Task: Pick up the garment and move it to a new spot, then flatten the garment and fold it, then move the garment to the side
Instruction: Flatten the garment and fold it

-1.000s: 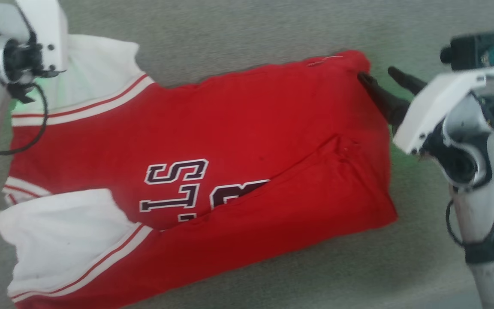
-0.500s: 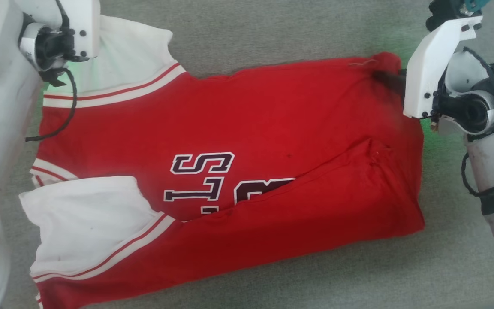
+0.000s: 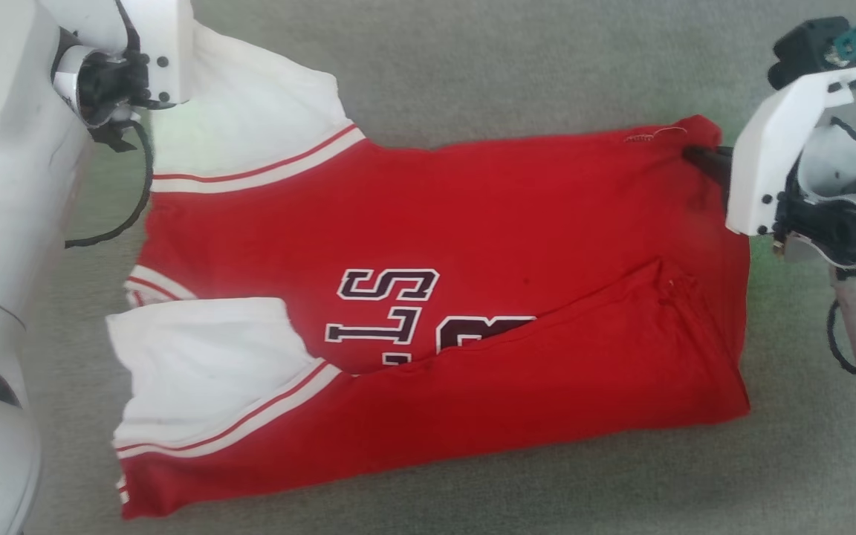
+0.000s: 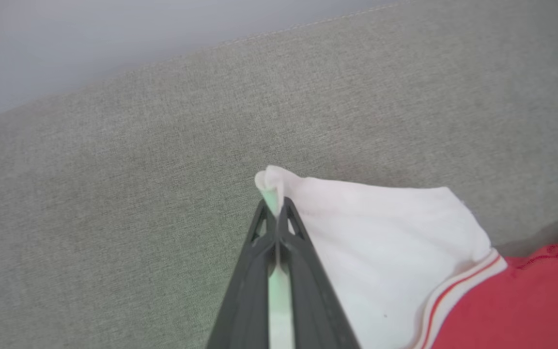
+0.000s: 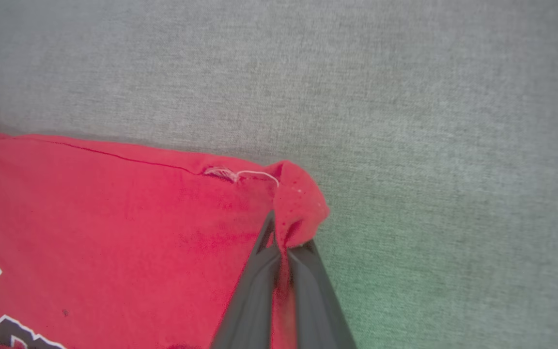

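The garment point(image 3: 517, 215) lies on the fabric surface point(image 3: 510, 67) — left gripper point(image 4: 275, 209) at its far-left sleeve, right gripper point(image 5: 284, 248) at its far-right hem corner.

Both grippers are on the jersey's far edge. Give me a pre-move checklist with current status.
1. left gripper shut on the white sleeve tip: ok.
2. right gripper shut on the red hem corner: ok.
3. Number of cloth layers caught in each grip: cannot tell.
4. Far edge of the garment runs fairly straight from the armpit to the right grip in the head view: ok.
5. near flap folded over and lying flat, partly covering the letters: ok.
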Available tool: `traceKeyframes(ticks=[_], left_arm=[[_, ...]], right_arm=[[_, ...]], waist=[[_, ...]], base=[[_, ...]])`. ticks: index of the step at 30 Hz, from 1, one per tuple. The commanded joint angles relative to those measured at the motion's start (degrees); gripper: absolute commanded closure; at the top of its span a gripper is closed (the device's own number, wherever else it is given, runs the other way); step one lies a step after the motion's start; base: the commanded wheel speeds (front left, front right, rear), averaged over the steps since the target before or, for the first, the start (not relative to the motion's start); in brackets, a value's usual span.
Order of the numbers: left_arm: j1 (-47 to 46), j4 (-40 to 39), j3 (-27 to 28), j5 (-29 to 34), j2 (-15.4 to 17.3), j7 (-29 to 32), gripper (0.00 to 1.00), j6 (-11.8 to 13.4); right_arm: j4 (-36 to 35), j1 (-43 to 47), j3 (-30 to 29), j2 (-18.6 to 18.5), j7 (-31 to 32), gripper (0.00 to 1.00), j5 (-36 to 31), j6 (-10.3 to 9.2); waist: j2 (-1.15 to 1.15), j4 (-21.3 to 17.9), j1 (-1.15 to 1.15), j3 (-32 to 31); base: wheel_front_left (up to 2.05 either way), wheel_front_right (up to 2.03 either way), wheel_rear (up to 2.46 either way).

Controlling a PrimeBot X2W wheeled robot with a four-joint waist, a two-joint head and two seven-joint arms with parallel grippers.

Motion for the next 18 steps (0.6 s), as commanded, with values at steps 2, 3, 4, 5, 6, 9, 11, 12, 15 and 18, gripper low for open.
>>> traceKeyframes(ticks=[2,3,4,5,6,9,11,12,15,18], left_arm=[[0.63,-0.5,-0.02,-0.44,-0.04,-0.53,1.0,-0.64],[0.88,-0.83,-0.13,-0.42,0.01,-0.59,1.0,-0.84],[1.2,-1.16,-0.15,-0.57,0.01,-0.62,1.0,-1.07],[1.5,-1.56,-0.2,-0.66,0.08,-0.78,1.0,-1.17],[1.79,-2.0,-0.3,-0.63,0.24,-0.75,1.0,-1.13],[2.88,-3.65,-0.57,-0.62,0.95,-0.82,1.0,-1.35],[3.79,-5.02,-0.77,-0.59,1.69,-0.34,1.0,-0.98],[4.39,-6.12,-0.82,-0.74,2.01,-0.08,1.0,-0.74],[6.53,-9.94,-1.03,-1.0,3.4,0.68,1.0,0.14],[9.19,-15.31,-1.05,-1.26,5.49,1.34,1.0,1.82]], right_arm=[[-1.37,1.74,-0.38,-0.98,-0.65,1.0,-0.31,-0.01],[-1.86,2.14,-0.52,-1.17,-0.65,1.0,-0.35,-0.01],[-2.3,2.61,-0.68,-1.31,-0.64,1.0,-0.13,-0.01],[-2.96,3.14,-0.85,-1.51,-0.49,1.0,0.04,-0.01],[-3.62,3.61,-1.03,-1.77,-0.46,1.0,0.13,-0.01],[-5.71,5.36,-1.61,-2.43,0.0,1.0,0.58,-0.01],[-7.47,6.63,-2.0,-2.68,0.61,1.0,0.93,-0.01],[-8.43,7.35,-2.09,-3.07,0.89,1.0,0.97,-0.01],[-11.53,9.54,-3.01,-3.81,1.72,1.0,1.8,-0.01],[-14.8,12.04,-3.74,-4.6,2.59,1.0,2.25,-0.02]], waist=[[0.0,1.75,0.0,-2.48],[0.0,2.08,0.0,-3.07],[0.0,2.44,0.0,-3.72],[0.0,2.75,0.0,-4.32],[0.0,3.04,0.0,-4.9],[0.0,3.92,0.0,-6.63],[0.0,4.4,0.0,-7.76],[0.0,4.63,0.0,-8.27],[0.0,5.26,0.0,-9.49],[0.0,5.7,0.0,-10.52]], base=[[0.0,0.0,0.0],[0.0,0.0,0.0],[0.0,0.0,0.0],[0.0,0.0,0.0],[0.0,0.0,0.0],[0.0,0.0,0.0],[0.0,0.0,0.0],[0.0,0.0,0.0],[0.0,0.0,0.0],[0.0,0.0,0.0]])
